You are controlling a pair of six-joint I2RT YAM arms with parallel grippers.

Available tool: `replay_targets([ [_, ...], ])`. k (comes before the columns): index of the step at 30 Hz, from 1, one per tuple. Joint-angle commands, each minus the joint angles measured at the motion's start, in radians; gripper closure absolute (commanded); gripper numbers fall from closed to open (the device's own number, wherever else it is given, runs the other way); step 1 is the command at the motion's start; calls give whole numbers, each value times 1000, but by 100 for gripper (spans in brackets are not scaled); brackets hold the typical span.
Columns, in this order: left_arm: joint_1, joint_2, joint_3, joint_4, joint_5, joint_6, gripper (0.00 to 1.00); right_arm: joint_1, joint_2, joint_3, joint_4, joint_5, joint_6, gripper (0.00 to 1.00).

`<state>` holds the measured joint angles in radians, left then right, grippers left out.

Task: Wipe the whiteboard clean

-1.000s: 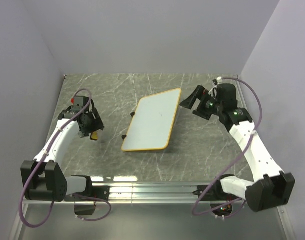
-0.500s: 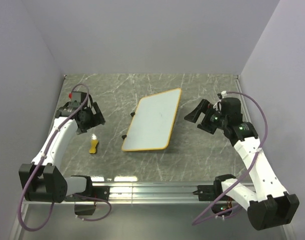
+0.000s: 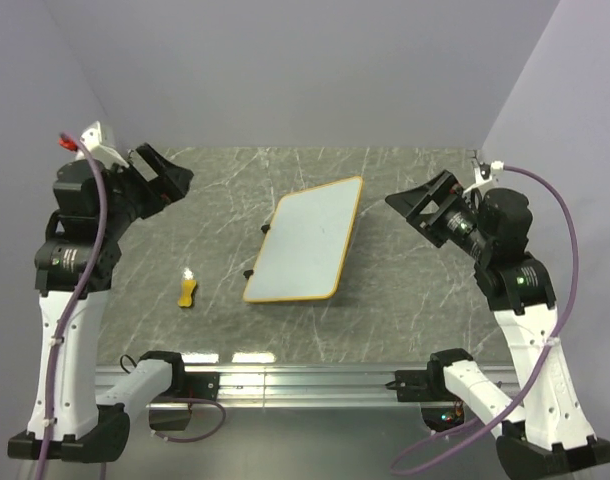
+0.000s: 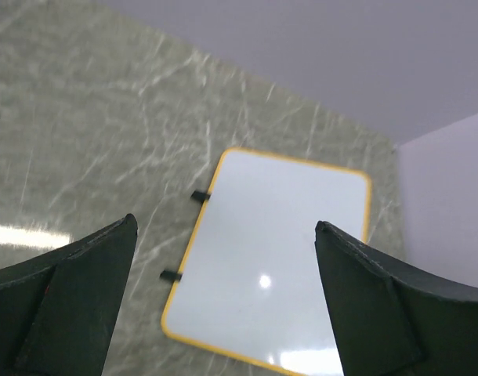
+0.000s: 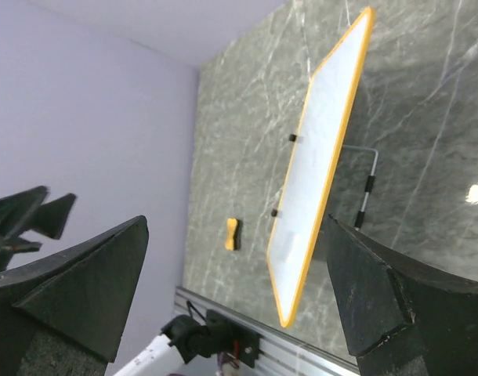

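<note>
Whiteboard (image 3: 305,240) lies about mid-table, long axis running near-to-far and skewed, far end leaning toward the right. Thin orange-yellow frame, rounded corners. Surface reads plain white; one small glare spot in the left wrist view. Two small black clips (image 3: 265,228) stick out of its left long edge, one toward the far end, one toward the near end. In the right wrist view a thin grey wire bar (image 5: 370,176) with a black sleeve shows on the table just past the board's other long edge; how it joins the board, can't tell.

Small yellow eraser (image 3: 188,291) lies on the table (image 3: 405,290) left of the board, apart from it, nothing touching it.

Left hand (image 3: 170,168) is up in the air over the far-left part of the table, fingers spread wide, nothing between them, aimed toward the board. Right hand (image 3: 417,192) is raised on the right side, level with the board's far end, also spread wide and empty, pointing left at the board. Neither touches the board or the eraser.

Table is grey-green marble pattern; metal rail (image 3: 305,380) along the near edge; lavender walls (image 3: 285,70) on three sides.
</note>
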<state>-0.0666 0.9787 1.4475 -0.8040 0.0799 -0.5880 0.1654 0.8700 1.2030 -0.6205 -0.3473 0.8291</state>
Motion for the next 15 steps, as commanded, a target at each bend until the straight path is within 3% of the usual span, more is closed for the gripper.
replay_targets([
  [1, -5, 15, 91, 38, -29, 11, 1, -6, -69, -62, 102, 34, 76, 0],
  [9, -15, 6, 96, 158, -43, 91, 1, 8, -112, -120, 90, 10, 28, 0],
  [15, -15, 43, 96, 179, -132, 86, 0, 17, -150, -94, 6, 74, -21, 0],
])
